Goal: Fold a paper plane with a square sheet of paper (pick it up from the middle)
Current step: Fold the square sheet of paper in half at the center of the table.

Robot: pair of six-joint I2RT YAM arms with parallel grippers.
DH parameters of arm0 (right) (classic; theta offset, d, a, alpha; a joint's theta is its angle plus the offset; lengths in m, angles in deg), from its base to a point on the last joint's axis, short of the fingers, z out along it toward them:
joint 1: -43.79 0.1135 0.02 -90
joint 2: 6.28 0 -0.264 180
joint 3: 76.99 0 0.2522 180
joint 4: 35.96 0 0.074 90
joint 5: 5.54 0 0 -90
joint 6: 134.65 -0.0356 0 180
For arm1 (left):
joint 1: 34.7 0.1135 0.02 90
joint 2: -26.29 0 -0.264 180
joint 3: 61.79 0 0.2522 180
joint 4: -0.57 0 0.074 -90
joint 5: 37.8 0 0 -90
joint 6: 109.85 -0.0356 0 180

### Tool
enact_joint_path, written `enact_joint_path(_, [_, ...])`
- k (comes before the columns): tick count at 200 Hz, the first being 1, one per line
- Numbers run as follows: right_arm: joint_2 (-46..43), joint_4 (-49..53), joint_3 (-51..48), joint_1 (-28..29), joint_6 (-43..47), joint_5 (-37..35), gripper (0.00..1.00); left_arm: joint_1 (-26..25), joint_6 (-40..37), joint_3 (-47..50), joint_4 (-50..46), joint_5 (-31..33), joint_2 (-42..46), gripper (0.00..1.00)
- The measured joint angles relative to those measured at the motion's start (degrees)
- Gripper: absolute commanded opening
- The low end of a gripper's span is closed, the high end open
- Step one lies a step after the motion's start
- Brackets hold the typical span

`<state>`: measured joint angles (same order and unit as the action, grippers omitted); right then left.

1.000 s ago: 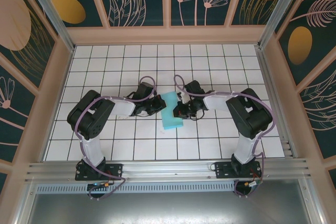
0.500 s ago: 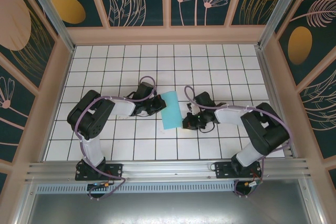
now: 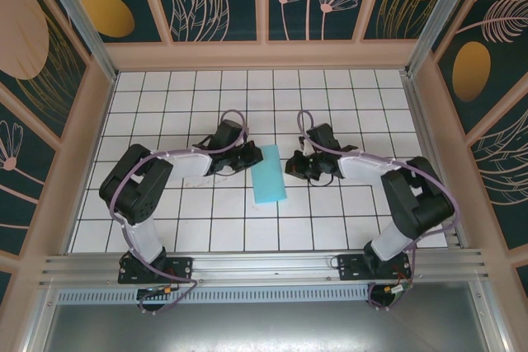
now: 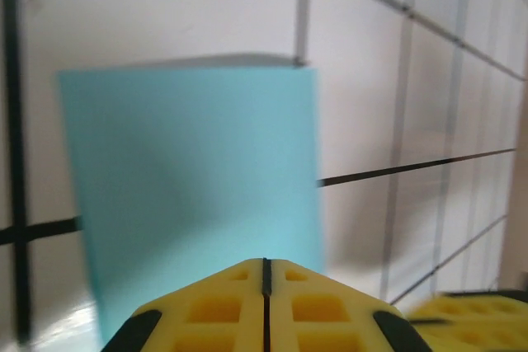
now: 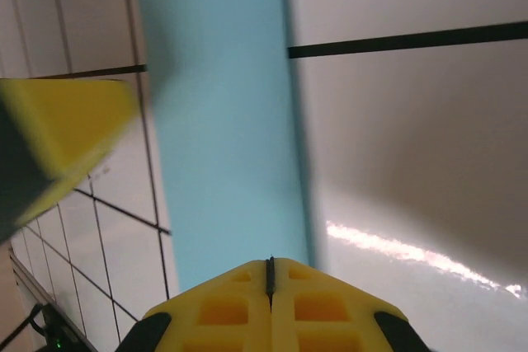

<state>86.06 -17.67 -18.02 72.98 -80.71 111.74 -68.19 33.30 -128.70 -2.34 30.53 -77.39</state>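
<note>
The turquoise-blue paper point(image 3: 270, 174) lies flat on the white tiled table as a narrow folded rectangle; no pointed dart shape shows. My left gripper point(image 3: 252, 155) sits over the paper's far-left corner, shut with nothing between its fingers. My right gripper point(image 3: 289, 167) sits just off the paper's right edge, also shut and empty. In the left wrist view the paper point(image 4: 198, 195) lies ahead of the left gripper point(image 4: 266, 263). In the right wrist view the paper point(image 5: 223, 138) stretches away from the right gripper point(image 5: 269, 261), and the left gripper's yellow finger point(image 5: 58, 133) shows at the left.
The tiled table point(image 3: 198, 105) is ringed by a raised wooden frame point(image 3: 264, 55). An aluminium rail point(image 3: 264, 265) runs along the near edge by the arm bases. The right gripper's yellow finger point(image 4: 470, 315) shows low at the right of the left wrist view.
The right gripper swung out to the right and near, then came back beside the paper's right edge. The left gripper shifted slightly farther away. The paper stayed flat.
</note>
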Motion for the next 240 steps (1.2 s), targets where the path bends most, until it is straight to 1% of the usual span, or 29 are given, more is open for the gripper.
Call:
enact_joint_path(24, [4.0,-2.23,0.13,-0.66,-1.88,1.2,0.0,0.0,0.09,-1.46,3.08,-2.12,0.17,0.1])
enact_joint_path(44, [5.68,-3.54,0.55,-0.87,-2.6,2.36,0.0,-0.02,0.44,-2.78,3.96,-3.63,-0.9,0.09])
enact_joint_path(109, [6.4,-6.97,1.49,-0.87,-3.13,4.24,0.0,-1.22,0.5,-7.8,5.07,-7.08,-7.61,0.04])
enact_joint_path(156, [8.94,-7.78,1.79,-0.85,-3.1,5.6,0.0,-2.38,0.66,-10.34,4.98,-9.2,-11.63,0.03])
enact_joint_path(240, [10.73,-7.1,2.64,-0.7,-2.54,5.49,0.0,-2.54,0.7,-9.75,4.98,-9.38,-12.63,0.01])
